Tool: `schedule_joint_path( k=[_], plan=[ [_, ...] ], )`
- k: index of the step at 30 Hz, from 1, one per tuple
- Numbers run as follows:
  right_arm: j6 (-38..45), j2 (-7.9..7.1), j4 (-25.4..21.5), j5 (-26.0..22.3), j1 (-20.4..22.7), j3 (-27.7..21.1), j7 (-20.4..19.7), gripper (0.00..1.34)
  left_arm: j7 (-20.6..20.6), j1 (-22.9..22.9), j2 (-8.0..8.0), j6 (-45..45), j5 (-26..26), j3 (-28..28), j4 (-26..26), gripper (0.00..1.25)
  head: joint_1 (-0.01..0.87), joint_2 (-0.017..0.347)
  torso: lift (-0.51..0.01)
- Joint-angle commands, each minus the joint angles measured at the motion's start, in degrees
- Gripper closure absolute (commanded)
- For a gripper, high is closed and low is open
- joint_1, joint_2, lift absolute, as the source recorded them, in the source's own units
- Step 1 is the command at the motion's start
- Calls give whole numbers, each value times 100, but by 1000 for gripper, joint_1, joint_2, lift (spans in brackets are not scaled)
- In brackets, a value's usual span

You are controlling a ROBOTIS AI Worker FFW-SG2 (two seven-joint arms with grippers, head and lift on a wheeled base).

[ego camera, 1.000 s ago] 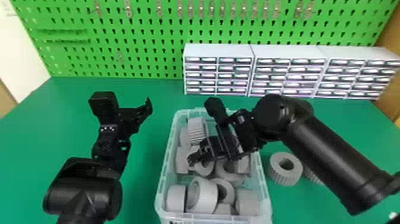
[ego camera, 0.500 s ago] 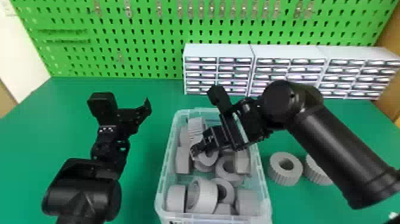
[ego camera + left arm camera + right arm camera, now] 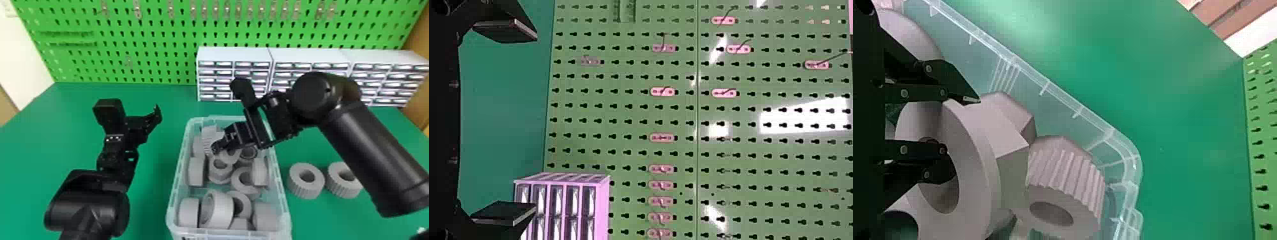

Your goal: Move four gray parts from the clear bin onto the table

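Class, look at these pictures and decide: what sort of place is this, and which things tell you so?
Probably a workshop or robot test bench: a green pegboard with hooks, small drawer cabinets, and a clear bin of gray parts on the table.

The clear bin (image 3: 179,166) sits at lower centre with gray parts (image 3: 220,209) inside; the right gripper (image 3: 218,145) is over its upper half; two gray rings (image 3: 306,181) lie side by side on the green table (image 3: 153,198) at lower right. The left gripper (image 3: 150,121) is left of centre; white drawer cabinets (image 3: 234,54) stand at upper right; a green pegboard (image 3: 159,35) spans the top.
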Motion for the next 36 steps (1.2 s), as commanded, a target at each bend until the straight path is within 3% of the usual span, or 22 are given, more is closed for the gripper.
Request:
schedule_joint_path(
  k=[1,21,36],
  plan=[
    [130,-7,-142,248,0,-220,0,1004,0,-1,5,0,0,0,0,91,693,72,-52],
    [604,-60,-459,1197,88,-1301,0,1004,0,35,5,0,0,9,0,91,693,72,-52],
    [727,-113,-538,1645,88,-1714,0,1004,0,-1,5,-17,9,61,-26,91,693,72,-52]
  ],
)
